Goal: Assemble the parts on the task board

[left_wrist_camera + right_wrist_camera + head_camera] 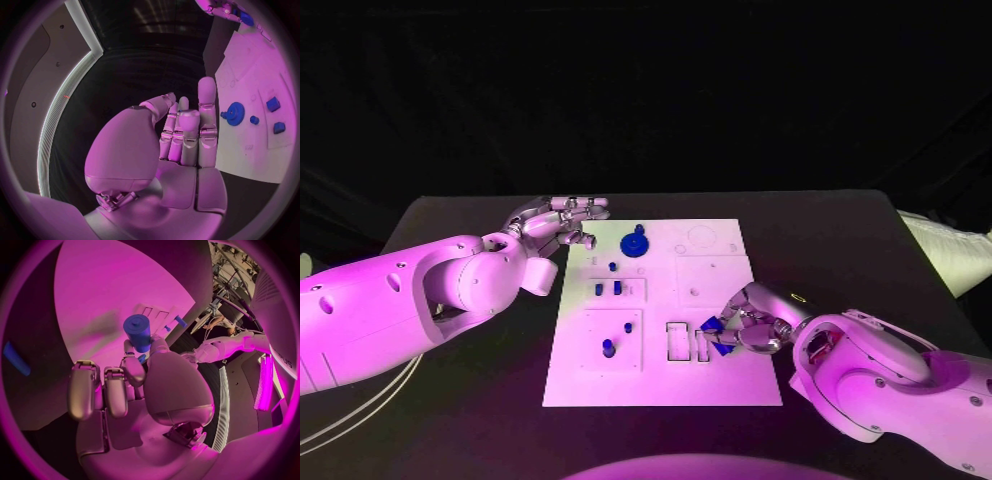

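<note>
Black cloth covers the table, and the room behind it is dark. White and rectangular, the task board lies in the table's middle, its long side running away from the robot.

Counted left to right on the board: one oval blue part in the near-left recess with a smaller dot just beyond it; two short upright parts side by side in the recess farther back, and one small peg beyond those; one blue gear, with a small part touching it, near the board's far-left corner. That makes seven loose parts on the board, plus one more in the right hand.

Beside the board's far-left corner, the left hand hovers just off the board's edge. In the left wrist view one finger is bent in and another stands straight and apart, the thumb alongside, holding nothing; the gear lies on the board to the right of the fingers.

Over the board's near-right part, next to two narrow rectangular slots, the right hand is bent down with its fingers gathered around a blue part. The right wrist view shows this as a blue cylinder pinched between thumb and a fingertip, the other fingers curled in beside it.
</note>
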You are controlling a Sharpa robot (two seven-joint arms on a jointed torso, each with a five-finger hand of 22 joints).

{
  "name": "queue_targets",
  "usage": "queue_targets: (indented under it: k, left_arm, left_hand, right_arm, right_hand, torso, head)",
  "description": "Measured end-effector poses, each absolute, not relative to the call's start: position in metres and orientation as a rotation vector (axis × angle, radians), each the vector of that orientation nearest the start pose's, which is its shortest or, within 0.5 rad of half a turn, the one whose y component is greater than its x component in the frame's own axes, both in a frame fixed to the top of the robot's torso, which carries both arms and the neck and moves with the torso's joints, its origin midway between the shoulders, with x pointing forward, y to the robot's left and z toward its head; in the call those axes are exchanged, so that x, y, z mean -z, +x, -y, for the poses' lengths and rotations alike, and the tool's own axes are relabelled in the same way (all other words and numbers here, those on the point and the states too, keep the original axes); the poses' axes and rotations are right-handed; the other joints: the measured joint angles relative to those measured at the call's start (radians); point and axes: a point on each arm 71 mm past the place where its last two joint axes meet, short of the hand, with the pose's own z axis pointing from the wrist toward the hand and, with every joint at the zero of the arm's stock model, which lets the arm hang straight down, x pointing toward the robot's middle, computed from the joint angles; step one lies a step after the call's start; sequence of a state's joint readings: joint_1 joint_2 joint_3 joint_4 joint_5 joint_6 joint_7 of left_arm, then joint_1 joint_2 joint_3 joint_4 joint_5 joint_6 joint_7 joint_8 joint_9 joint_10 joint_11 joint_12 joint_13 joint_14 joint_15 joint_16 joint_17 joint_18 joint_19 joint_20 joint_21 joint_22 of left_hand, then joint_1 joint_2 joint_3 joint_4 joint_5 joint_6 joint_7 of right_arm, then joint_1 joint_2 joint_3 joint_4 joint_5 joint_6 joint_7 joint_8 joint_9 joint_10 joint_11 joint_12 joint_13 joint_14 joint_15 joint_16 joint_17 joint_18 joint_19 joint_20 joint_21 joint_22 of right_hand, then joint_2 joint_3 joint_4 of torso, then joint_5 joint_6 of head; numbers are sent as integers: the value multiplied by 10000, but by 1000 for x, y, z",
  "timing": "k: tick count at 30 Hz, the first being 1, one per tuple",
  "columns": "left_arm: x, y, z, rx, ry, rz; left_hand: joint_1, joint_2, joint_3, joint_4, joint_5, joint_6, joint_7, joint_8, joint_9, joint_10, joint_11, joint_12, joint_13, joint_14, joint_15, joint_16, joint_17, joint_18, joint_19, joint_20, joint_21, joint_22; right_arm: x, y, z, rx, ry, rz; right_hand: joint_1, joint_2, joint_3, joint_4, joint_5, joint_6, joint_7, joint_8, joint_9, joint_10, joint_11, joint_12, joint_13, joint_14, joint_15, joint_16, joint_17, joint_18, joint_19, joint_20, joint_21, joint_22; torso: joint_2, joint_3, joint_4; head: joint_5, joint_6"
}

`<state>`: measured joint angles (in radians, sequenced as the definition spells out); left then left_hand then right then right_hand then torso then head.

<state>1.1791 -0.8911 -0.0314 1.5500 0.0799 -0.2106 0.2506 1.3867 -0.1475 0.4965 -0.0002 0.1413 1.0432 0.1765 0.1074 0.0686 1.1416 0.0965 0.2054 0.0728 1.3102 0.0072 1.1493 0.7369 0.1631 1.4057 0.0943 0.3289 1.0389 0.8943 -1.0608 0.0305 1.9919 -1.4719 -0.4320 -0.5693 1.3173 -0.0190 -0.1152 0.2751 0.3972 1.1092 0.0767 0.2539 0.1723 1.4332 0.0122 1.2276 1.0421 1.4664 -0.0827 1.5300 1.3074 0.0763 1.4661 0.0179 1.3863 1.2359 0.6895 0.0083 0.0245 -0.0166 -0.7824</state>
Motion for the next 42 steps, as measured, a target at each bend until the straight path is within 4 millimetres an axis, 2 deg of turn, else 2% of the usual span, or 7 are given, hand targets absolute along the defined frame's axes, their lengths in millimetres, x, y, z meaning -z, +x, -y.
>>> queue_targets:
  k: [7, 22, 24, 27, 31, 35, 42]
  left_arm:
    - [194, 479, -219, 15646, -12907, -15692]
    - [193, 477, -217, 15718, -12887, -15748]
    - [193, 477, -216, 15725, -12886, -15754]
    - [193, 477, -216, 15729, -12885, -15760]
    - [193, 477, -216, 15735, -12884, -15770]
    - [193, 477, -216, 15738, -12885, -15777]
    - [193, 477, -216, 15739, -12888, -15790]
  left_hand:
    - [0, 0, 0, 0, 0, 0, 0, 0, 0, 0, 0, 0, 0, 0, 0, 0, 0, 0, 0, 0, 0, 0]
    - [0, 0, 0, 0, 0, 0, 0, 0, 0, 0, 0, 0, 0, 0, 0, 0, -15, -1, 0, 0, 0, 1]
    - [0, 0, 0, 0, 0, 0, 0, 0, 0, 0, 0, 0, 0, 0, 0, 0, -15, 0, 0, 0, 0, 0]
    - [0, 0, 0, 0, 0, 0, 0, 0, 0, 0, 0, 0, 0, 0, 0, 0, -15, 0, 0, 0, 0, 0]
    - [0, 0, 0, 0, 0, 0, 0, 0, 0, 0, 0, 0, 0, 0, 0, 0, -15, 0, 0, 0, 0, 1]
    - [0, 0, 0, 1, 0, 0, 0, 0, 0, 0, 0, 0, 0, 0, 0, 0, -14, 0, 0, 0, 0, 0]
    - [0, 0, 1, 1, 0, 0, 0, 0, 0, -35, 35, 0, 0, 0, 0, 0, -31, 0, 0, 0, 0, 1]
  right_arm:
    - [240, 349, 183, -5988, 2834, -19340]
    - [250, 354, 163, -6160, 2755, -20083]
    - [250, 355, 162, -6150, 2683, -20096]
    - [250, 356, 161, -6093, 2540, -20101]
    - [251, 357, 160, -5975, 2315, -20103]
    - [251, 357, 159, -5876, 2065, -20075]
    - [251, 357, 159, -5724, 1705, -19966]
  right_hand:
    - [-77, 77, -62, 76, 155, 3, 2, 58, 0, -1, -1, 0, 0, 1, -68, 0, -1, 1, 0, 0, 0, 29]
    - [-774, 770, -506, 159, 319, 37, 35, 212, 3, -39, -37, 0, 749, 1, -141, -1, 7, 1, 1, -73, 0, 64]
    - [-804, 796, -559, 162, 200, 38, 34, 216, 395, -54, -53, 0, 809, 0, -141, -1, 7, 1, 1, -73, 0, 64]
    - [-1121, 817, -781, 159, -211, 76, -4, 266, 1141, -54, -53, 1, 893, 4, -145, -1, 6, 1, 1, -73, 0, 28]
    - [-1796, 730, -1261, 156, -1796, 537, -426, 269, 1374, 51, -191, 8, 1733, 35, -215, -1, 6, 1, 1, -73, -1, -66]
    - [-2413, 404, -1576, 185, -3072, 489, -377, 232, 1526, 52, -193, 53, 2245, 37, -220, -1, 5, 1, 1, -73, -75, -140]
    - [-3057, -62, -1265, 186, -3397, 410, -376, 194, 1760, 215, -427, -204, 2366, -22, -231, -43, 4, 1, -35, -108, -76, -176]
  torso:
    - [2, -12, 17]
    - [8, -21, 29]
    - [8, -21, 29]
    - [8, -21, 25]
    - [4, -19, 25]
    - [2, -19, 25]
    - [3, -16, 23]
  head:
    - [48, 1]
    - [135, -22]
    - [143, -23]
    - [155, -23]
    - [169, -23]
    - [180, -26]
    - [198, -35]
